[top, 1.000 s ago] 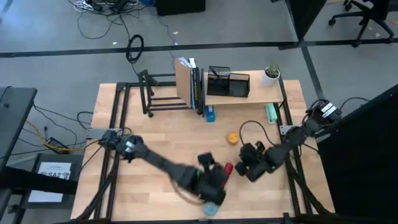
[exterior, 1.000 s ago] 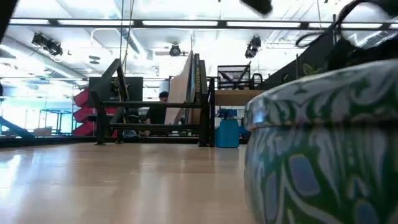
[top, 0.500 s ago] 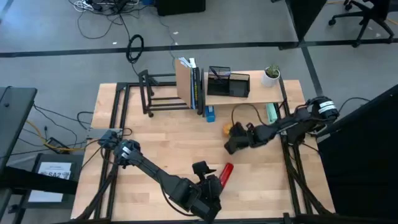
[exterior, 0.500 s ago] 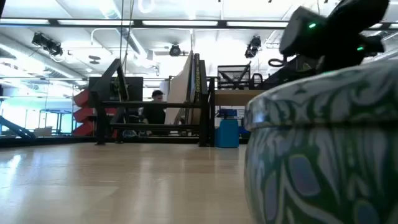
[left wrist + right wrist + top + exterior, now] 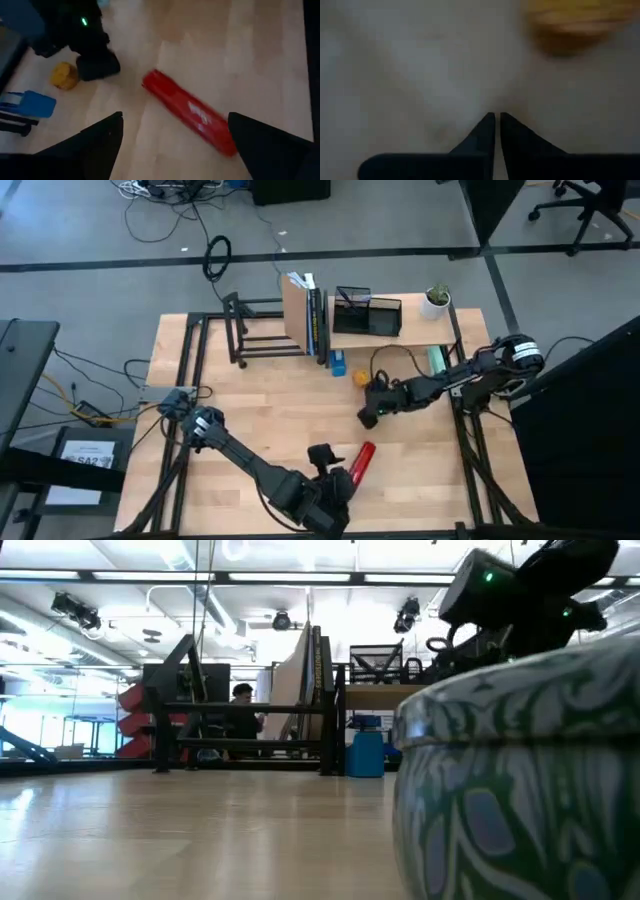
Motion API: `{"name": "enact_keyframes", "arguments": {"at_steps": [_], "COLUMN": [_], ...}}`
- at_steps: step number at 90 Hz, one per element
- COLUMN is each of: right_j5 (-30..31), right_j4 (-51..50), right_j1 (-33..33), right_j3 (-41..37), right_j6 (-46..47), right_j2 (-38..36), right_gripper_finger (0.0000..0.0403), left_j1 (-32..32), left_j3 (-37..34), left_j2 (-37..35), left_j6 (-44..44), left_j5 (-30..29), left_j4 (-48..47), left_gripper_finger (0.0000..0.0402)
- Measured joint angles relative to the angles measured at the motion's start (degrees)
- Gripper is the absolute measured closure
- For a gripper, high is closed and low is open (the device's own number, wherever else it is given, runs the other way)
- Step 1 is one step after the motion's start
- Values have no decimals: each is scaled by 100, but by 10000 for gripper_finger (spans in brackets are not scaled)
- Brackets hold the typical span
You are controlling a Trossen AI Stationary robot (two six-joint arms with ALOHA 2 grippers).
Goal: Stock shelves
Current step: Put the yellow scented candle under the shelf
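At the table's far edge stand the shelves: the black metal-tube rack (image 5: 262, 332) toward the left, and the light wooden plank shelf (image 5: 400, 332) just to its right, with upright books (image 5: 305, 315) between them. On the plank sit a black mesh organizer (image 5: 367, 311) and a small potted plant (image 5: 435, 301). A blue box (image 5: 338, 363) stands on the table in front of the books.

The right gripper (image 5: 366, 417) hovers low over mid-table, fingers (image 5: 485, 132) pressed together and empty, just beside a small yellow object (image 5: 360, 377).

The left gripper (image 5: 335, 498) is near the front edge, fingers (image 5: 100, 137) spread wide apart, above a red tube (image 5: 361, 461) lying on the wood. A green patterned bowl (image 5: 520, 780) fills the low view's right.
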Motion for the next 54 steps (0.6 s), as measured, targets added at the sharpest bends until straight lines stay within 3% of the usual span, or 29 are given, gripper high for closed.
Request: {"name": "enact_keyframes", "arguments": {"at_steps": [18, 54], "right_j5": [387, 399], "right_j4": [197, 593], "right_j1": [-530, -1607], "right_j3": [0, 0], "right_j6": [-31, -196], "right_j2": [0, -7], "right_gripper_finger": [403, 403], "left_j1": [-208, -259], "left_j3": [0, 0], "left_j2": [-13, -15], "left_j6": [-459, -600], "left_j5": [-4, -180], "left_j4": [-700, -754], "left_gripper_finger": [67, 67]}}
